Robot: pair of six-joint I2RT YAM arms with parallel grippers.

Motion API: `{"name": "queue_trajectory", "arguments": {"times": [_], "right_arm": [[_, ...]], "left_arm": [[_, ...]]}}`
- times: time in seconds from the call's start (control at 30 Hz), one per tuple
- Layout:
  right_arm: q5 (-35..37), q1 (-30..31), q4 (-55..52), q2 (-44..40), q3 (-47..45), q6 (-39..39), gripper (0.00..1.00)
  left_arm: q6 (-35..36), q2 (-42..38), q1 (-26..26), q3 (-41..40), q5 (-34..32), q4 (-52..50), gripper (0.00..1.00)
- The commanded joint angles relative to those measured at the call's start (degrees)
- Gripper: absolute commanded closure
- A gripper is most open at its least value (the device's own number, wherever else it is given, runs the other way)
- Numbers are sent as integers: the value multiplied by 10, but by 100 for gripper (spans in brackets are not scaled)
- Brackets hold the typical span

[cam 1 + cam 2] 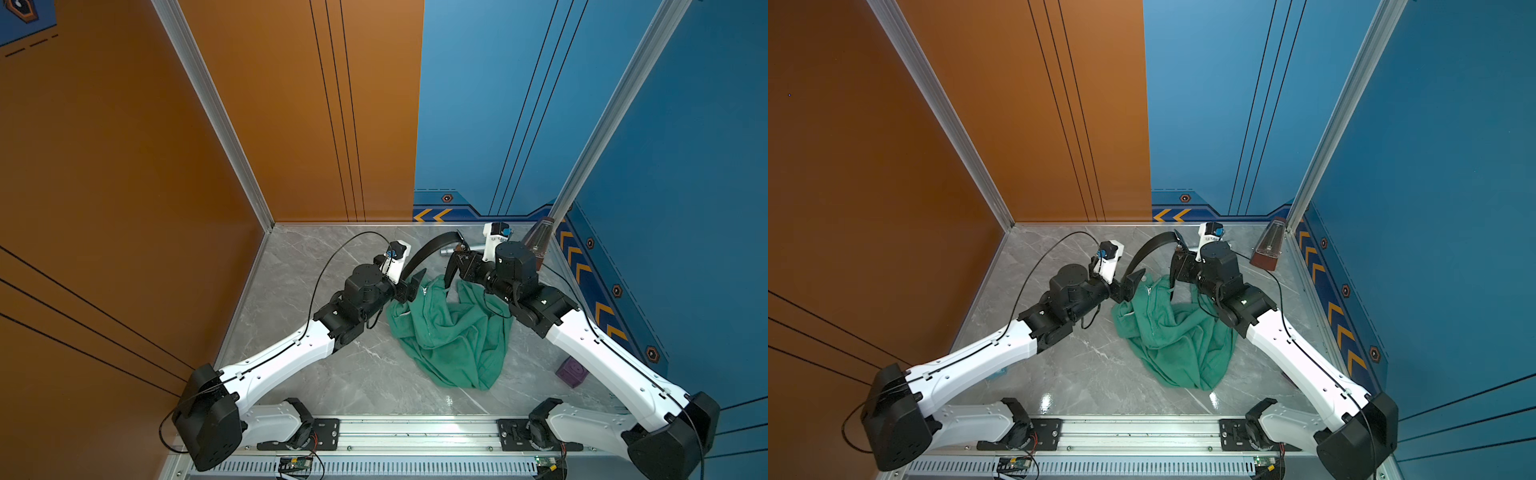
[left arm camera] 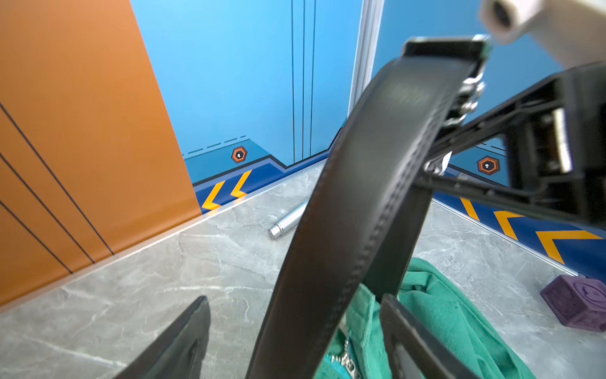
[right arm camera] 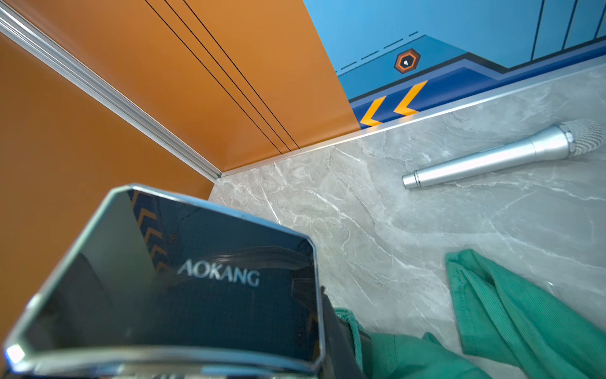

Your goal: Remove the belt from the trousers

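1. Grey marble table [image 1: 332, 374]; bare from 7 to 10 o'clock out to the orange wall [image 1: 124, 208], but for a small light-blue thing at 8 o'clock; a bare strip at 6 o'clock before the rail [image 1: 415, 428].
2. Green trousers [image 1: 453, 336]; crumpled at the centre, waistband and zip toward 12 o'clock; clear of every table edge.
3. Black belt [image 2: 360, 197]; arches up off the waistband toward 12 o'clock, lifted above the table; its glossy buckle [image 3: 183, 279] reads "AOKANG" in the right wrist view.
4. Left gripper [image 2: 295, 298]; at the waistband's 10 o'clock corner; fingers apart, strap running between them; contact cannot be told.
5. Right gripper [image 2: 428, 164]; at 12 o'clock of the trousers; fingers clamped on the belt beside the buckle.
6. Metronome [image 1: 1268, 247]; in the 1 o'clock corner.
7. Silver microphone [image 3: 485, 160]; lying at 12 o'clock, near the far edge.
8. Purple cube [image 1: 572, 371]; at 4 o'clock near the edge, well apart from the trousers.
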Motion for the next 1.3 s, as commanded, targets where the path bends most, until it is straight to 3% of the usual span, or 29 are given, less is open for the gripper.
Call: {"name": "queue_trajectory", "arguments": {"times": [0.0,0.17,0.3,0.33,0.37,0.43,0.5,0.67,0.8,0.97,1.27], "right_arm": [[-3,8,-6,0,28,-31,100],[2,29,-72,12,52,-88,100],[0,35,-127,26,63,-127,100],[-1,35,-135,28,64,-134,100],[-4,36,-141,30,65,-140,100],[-13,36,-149,32,69,-151,100],[-25,36,-164,33,81,-163,91],[-44,38,-246,30,143,-201,49],[-45,38,-259,-1,148,-227,30],[-14,38,-263,-1,167,-247,25],[-25,47,-285,77,267,-277,23]], "left_arm": [[55,28,-12,35,-6,-3,17],[57,73,-6,100,-46,-4,17],[58,95,2,145,-31,-5,20],[60,98,2,155,-21,-9,25],[65,101,3,166,-10,-20,38],[74,103,4,187,3,-49,70],[84,102,5,205,17,-83,99],[119,102,1,265,14,-193,100],[134,109,-2,307,8,-248,100],[141,116,-6,319,-3,-257,100],[139,123,-7,320,-6,-260,100]]}}
